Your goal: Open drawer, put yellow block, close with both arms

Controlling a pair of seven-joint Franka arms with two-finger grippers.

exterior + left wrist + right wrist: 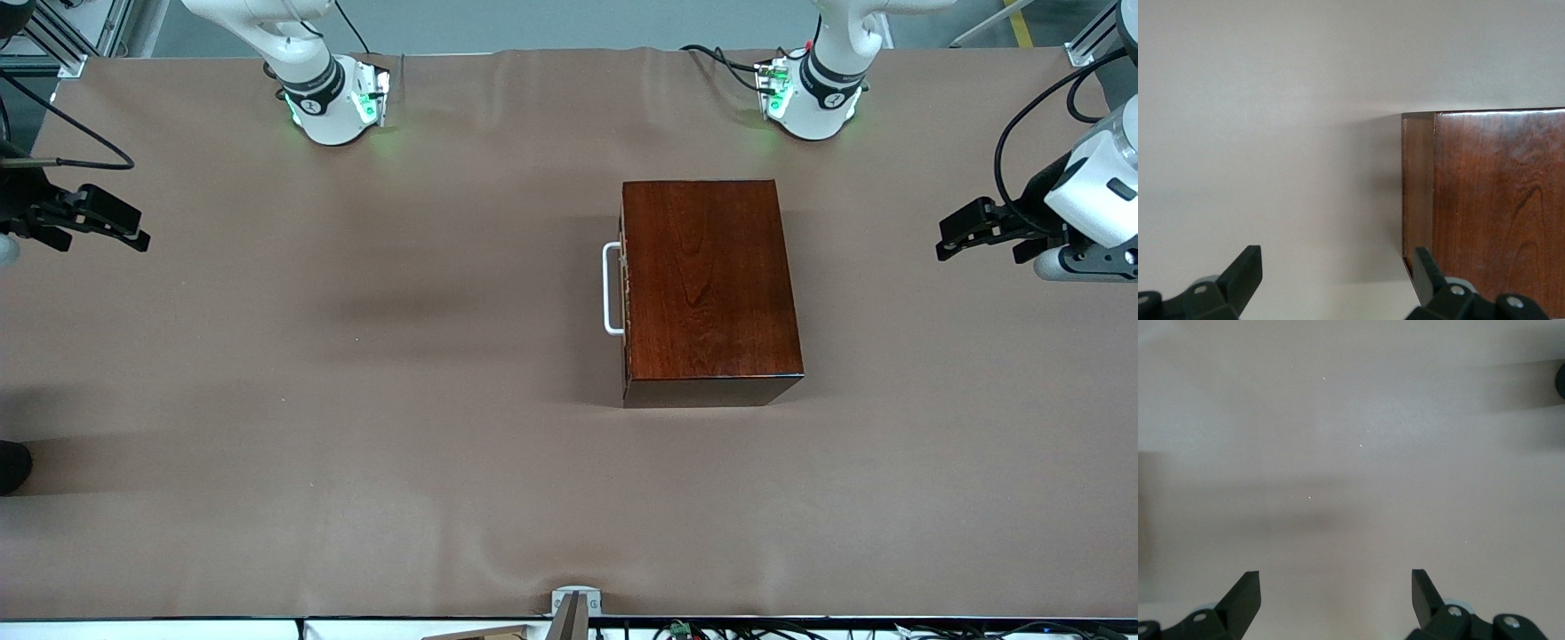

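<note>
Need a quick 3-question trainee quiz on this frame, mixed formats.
1. True or false: the drawer of the box is shut.
2. The handle faces which end of the table? A) the right arm's B) the left arm's
3. Fill in: the left gripper and the right gripper are both ____, holding nothing.

Key: 1 true. 2 A. 3 open. No yellow block shows in any view.

Robot lab — two arms (311, 89), cloth-covered table (356, 444)
</note>
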